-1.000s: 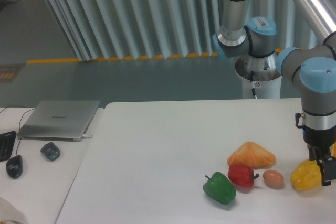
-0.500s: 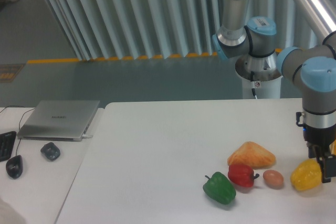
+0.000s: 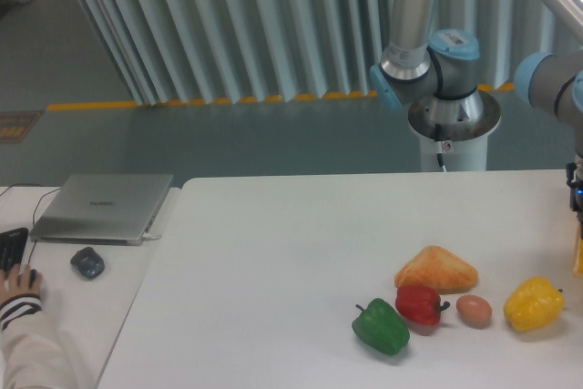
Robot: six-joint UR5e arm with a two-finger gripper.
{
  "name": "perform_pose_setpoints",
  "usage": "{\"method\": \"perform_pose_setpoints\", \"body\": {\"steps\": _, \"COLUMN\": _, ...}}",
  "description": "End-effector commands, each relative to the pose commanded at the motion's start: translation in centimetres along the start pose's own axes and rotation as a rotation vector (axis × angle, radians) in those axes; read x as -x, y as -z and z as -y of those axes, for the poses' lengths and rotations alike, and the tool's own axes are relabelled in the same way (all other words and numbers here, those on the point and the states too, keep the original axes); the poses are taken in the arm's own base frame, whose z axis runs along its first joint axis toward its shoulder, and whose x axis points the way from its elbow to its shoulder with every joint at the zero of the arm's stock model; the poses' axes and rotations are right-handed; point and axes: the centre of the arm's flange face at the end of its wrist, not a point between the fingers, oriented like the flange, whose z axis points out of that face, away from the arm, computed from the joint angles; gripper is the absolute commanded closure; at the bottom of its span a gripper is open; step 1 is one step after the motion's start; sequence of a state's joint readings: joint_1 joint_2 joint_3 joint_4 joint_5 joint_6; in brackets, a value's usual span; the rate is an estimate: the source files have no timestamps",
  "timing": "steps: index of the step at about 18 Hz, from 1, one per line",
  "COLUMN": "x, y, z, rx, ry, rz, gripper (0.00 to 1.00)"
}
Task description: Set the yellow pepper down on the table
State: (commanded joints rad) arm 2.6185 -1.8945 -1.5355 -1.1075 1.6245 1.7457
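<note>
The yellow pepper (image 3: 535,304) lies by itself on the white table (image 3: 273,252) near the right edge, with nothing touching it. Only a dark sliver of my gripper (image 3: 577,216) shows at the frame's right border, above and to the right of the pepper. Its fingers are cut off by the frame edge. The arm's blue-capped joint (image 3: 547,79) hangs higher up.
Left of the yellow pepper sit a tan egg-like ball (image 3: 474,310), a red pepper (image 3: 419,303), a green pepper (image 3: 381,326) and an orange wedge (image 3: 436,270). On the side desk are a laptop (image 3: 100,207) and a mouse (image 3: 87,262). A person's hand (image 3: 18,280) rests there.
My gripper has moved away from the yellow pepper, up and to the right, almost out of frame. The pepper stays on the table. A person's hand has come in at the lower left.
</note>
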Motion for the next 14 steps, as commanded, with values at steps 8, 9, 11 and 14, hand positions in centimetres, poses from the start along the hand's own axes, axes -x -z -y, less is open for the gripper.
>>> {"method": "perform_pose_setpoints", "body": {"steps": 8, "x": -1.2, "y": 1.1, "z": -4.8, "rx": 0.005, "ry": 0.075, "rz": -0.047, "gripper": 0.0}}
{"method": "perform_pose_setpoints", "body": {"steps": 9, "x": -1.4, "y": 1.3, "z": -5.2, "rx": 0.004, "ry": 0.082, "rz": -0.05, "gripper": 0.0}}
{"method": "perform_pose_setpoints", "body": {"steps": 11, "x": -1.6, "y": 1.4, "z": -6.1, "rx": 0.005, "ry": 0.097, "rz": -0.059, "gripper": 0.0}}
{"method": "perform_pose_setpoints", "body": {"steps": 14, "x": -2.5, "y": 2.6, "z": -7.9, "rx": 0.008, "ry": 0.129, "rz": -0.071, "gripper": 0.0}}
